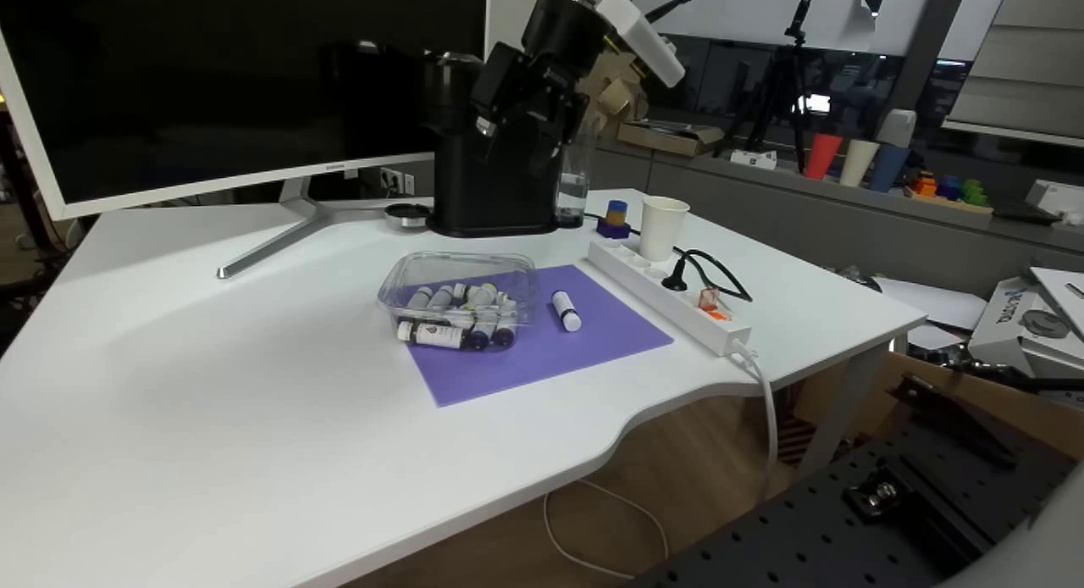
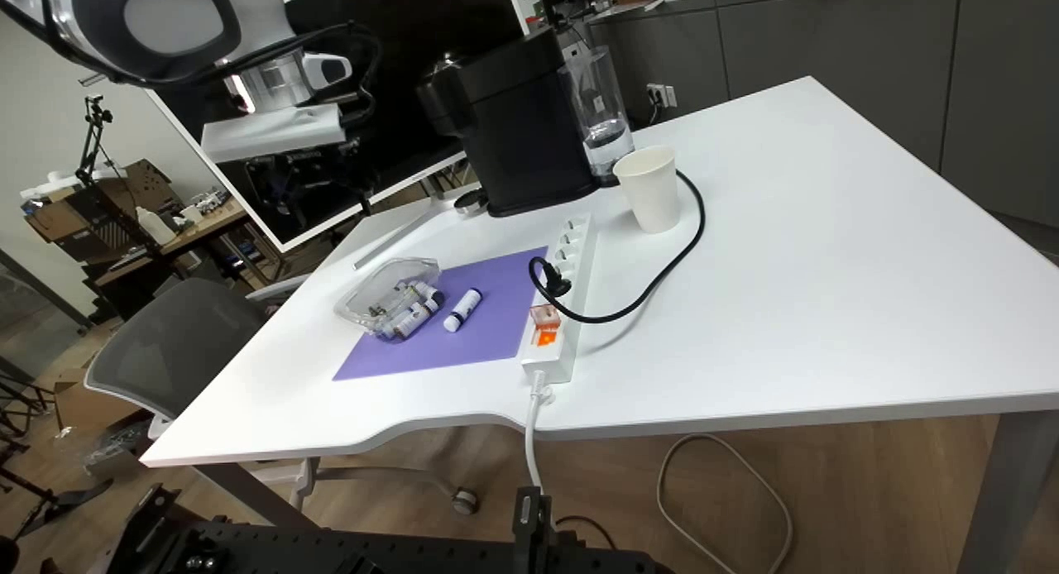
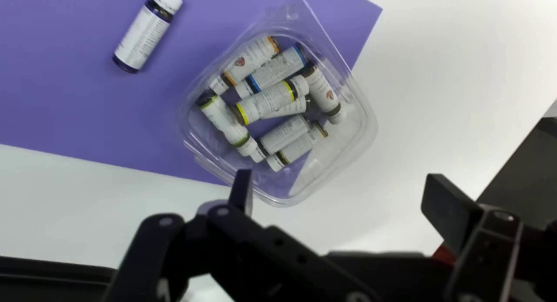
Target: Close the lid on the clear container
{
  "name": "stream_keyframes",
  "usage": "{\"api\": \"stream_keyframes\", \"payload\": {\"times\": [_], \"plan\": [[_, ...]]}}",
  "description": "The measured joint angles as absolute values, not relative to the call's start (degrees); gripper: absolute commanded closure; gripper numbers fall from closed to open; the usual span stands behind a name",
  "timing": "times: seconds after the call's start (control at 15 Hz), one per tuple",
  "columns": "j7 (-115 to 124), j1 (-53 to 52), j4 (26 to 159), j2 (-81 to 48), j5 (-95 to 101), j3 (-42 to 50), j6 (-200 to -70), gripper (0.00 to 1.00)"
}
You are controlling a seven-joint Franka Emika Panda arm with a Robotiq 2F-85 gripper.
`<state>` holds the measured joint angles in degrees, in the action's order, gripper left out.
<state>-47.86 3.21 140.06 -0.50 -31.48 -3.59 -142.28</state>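
Clear container (image 3: 343,139) w/ vials (image 3: 263,102) lies up-left of gripper (image 3: 339,186) in wrist view, partly on purple mat (image 3: 65,102); approx square, so no obvious long axis, one corner twd gap btwn jaws. Jaws spread wide, nothing in 'em. Lid can't be told from walls, prob. not closed yet. Arm (image 2: 178,20) is high, gripper aimed down, well above container in both exterior views

We are holding our pale arm (image 2: 178,20) high in an exterior view, our silvery wrist (image 2: 277,82) hanging at its end. We are pointing our black pincer (image 3: 337,191) downward, and in the wrist view its two fingers (image 3: 448,210) are standing well apart.
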Motion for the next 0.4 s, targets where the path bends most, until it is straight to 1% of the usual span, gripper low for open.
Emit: {"api": "stream_keyframes", "payload": {"times": [0.4], "plan": [[-24.7, 3.4, 144.0, 2.8, -16.7, -1.9, -147.3, 0.0]]}}
